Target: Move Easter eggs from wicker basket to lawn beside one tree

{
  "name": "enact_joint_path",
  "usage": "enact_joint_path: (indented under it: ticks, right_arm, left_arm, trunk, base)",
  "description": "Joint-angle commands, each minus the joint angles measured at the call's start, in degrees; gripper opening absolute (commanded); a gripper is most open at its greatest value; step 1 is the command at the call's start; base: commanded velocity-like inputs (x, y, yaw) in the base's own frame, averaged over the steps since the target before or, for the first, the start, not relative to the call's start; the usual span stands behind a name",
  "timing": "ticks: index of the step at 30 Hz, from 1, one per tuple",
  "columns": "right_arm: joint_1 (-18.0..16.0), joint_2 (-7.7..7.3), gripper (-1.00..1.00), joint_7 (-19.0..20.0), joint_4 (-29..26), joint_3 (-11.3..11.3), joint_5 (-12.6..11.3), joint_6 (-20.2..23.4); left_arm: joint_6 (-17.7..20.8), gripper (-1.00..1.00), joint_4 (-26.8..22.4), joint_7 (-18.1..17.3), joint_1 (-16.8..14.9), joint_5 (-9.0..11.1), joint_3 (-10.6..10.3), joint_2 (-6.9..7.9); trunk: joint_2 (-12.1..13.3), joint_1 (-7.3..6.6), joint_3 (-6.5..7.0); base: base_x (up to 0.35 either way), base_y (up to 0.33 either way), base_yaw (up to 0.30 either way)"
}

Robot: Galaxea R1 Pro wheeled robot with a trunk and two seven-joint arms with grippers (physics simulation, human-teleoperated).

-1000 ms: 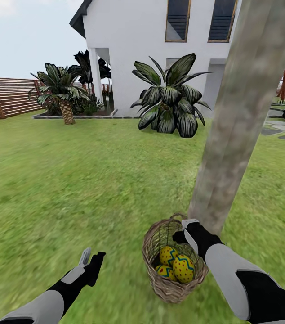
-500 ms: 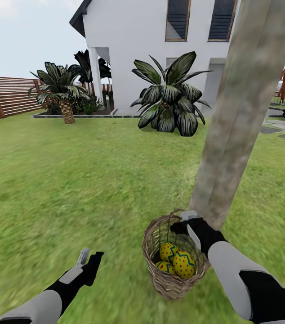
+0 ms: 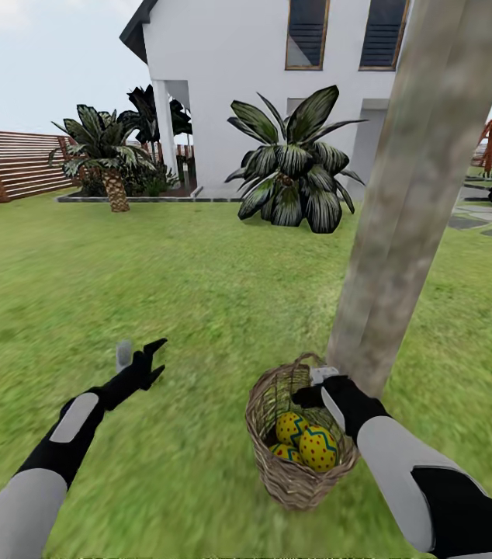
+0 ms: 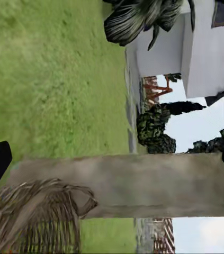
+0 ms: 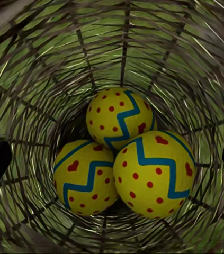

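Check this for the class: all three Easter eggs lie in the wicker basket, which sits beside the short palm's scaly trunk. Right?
Not quite. The three Easter eggs do lie in the wicker basket, but the head view shows it beside the tree with the thick smooth trunk, not the short palm.

Two robot arms share one livery: smooth light-grey forearm shells, matte black wrist and elbow sections. The left hand (image 3: 139, 357) is black with one pale grey piece beside two dark pointed fingers; the right hand (image 3: 325, 386) is black, crossed by a white strip.
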Motion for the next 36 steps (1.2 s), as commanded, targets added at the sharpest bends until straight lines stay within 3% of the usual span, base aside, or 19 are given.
enact_joint_path:
  ticks: [1,4,9,13,18,22,30,36]
  right_arm:
    - [-0.01,0.04,1.0,0.37,-0.12,-0.39,0.56,0.87]
    - [-0.01,0.08,1.0,0.34,-0.11,-0.43,0.44,2.04]
    - [-0.01,-0.29,1.0,0.18,-0.26,-0.73,0.15,2.83]
    - [-0.01,-0.55,1.0,0.25,-0.42,-0.94,0.16,2.84]
    - [-0.01,-1.11,1.0,0.12,-0.52,-1.85,0.15,2.76]
    - [-0.01,-1.26,1.0,-0.22,-0.49,-5.11,0.18,2.86]
    - [-0.01,-1.34,1.0,-0.32,-0.42,-6.12,0.0,2.99]
    - [-0.01,-1.28,1.0,-0.37,0.11,-8.12,-0.11,3.01]
  left_arm:
    - [2.26,1.0,-3.0,-0.31,-0.01,0.01,0.15,-0.02]
    - [7.67,1.0,-8.3,-0.76,0.03,0.19,0.19,-0.03]
    - [14.68,1.0,-9.77,-4.96,0.86,2.32,0.2,-0.01]
    - [15.38,1.0,-9.68,-7.45,1.68,2.58,0.2,0.09]
    - [15.43,1.0,-9.59,-7.75,1.9,2.61,0.2,0.12]
    - [15.42,1.0,-9.56,-7.8,1.92,2.61,0.21,0.12]
    - [15.35,1.0,-9.4,-7.87,1.93,2.55,0.25,0.12]
    - [15.29,1.0,-9.25,-7.87,1.93,2.52,0.29,0.12]
  trunk:
    - [-0.43,0.22,-0.25]
    - [-1.64,0.88,-0.79]
    - [-3.64,1.98,-1.68]
    - [-5.24,2.86,-2.4]
    - [-7.25,3.95,-3.3]
    - [-7.28,4.01,-3.74]
    - [-7.28,4.01,-3.74]
    - [-7.28,4.01,-3.74]
  base:
    - [0.0,0.0,0.0]
    - [0.0,0.0,0.0]
    - [0.0,0.0,0.0]
    - [0.0,0.0,0.0]
    - [0.0,0.0,0.0]
    - [0.0,0.0,0.0]
    - [0.048,0.0,0.0]
    - [0.251,0.0,0.0]
